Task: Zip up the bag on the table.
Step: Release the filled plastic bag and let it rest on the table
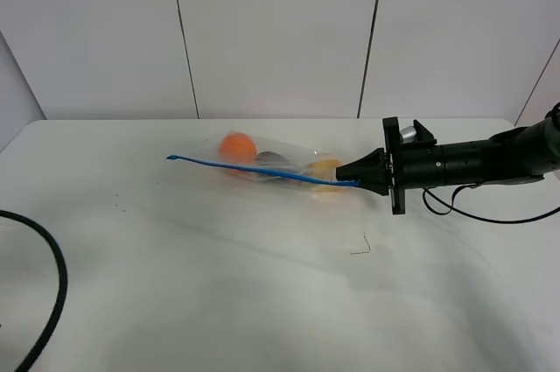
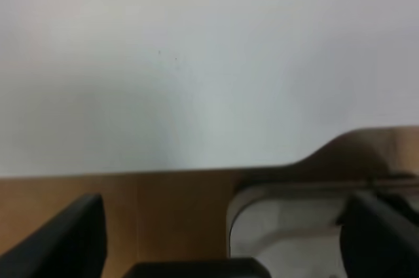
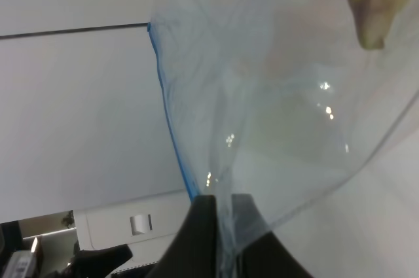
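Bright, even light — small glints on the bag [image 3: 281, 114]; left wrist view wholly blurred.

Bag at mid-surface, held from the right

The bag [image 1: 262, 164] lies on the surface [image 1: 219, 293] toward its back half, lengthwise left to right, with produce [image 1: 237, 146] inside it. Its zipper strip [image 1: 254, 171] runs along the bag's near side. The right pincer [image 1: 344, 182] reaches in from the right and clamps the bag's right end at the strip. A cable [image 1: 61, 271] loops over the surface's front left. The left pincer [image 2: 222, 248] hangs over an edge of the surface, apart from the bag.
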`<state>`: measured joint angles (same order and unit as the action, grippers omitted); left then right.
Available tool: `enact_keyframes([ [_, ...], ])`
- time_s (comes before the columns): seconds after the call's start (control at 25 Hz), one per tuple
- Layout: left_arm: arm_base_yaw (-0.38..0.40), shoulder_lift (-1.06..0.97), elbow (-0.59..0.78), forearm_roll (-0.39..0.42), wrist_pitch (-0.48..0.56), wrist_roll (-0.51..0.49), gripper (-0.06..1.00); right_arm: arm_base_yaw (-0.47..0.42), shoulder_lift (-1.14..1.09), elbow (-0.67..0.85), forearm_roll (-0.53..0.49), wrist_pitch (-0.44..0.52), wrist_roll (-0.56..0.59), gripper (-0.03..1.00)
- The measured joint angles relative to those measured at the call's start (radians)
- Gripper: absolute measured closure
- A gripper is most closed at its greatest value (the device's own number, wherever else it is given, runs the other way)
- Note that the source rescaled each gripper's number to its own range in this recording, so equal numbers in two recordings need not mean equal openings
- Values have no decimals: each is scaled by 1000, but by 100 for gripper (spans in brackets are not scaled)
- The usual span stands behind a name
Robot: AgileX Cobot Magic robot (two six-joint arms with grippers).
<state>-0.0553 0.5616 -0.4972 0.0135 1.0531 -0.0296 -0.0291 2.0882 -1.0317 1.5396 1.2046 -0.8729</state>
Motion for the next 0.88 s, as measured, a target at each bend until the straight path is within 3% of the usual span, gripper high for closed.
enact_keyframes([
  [0.68,1,-51,4,-5,-2,18,-5,0,0,0,0,0,0,97],
  [0.88,80,-121,4,-5,-2,18,-5,0,0,0,0,0,0,97],
])
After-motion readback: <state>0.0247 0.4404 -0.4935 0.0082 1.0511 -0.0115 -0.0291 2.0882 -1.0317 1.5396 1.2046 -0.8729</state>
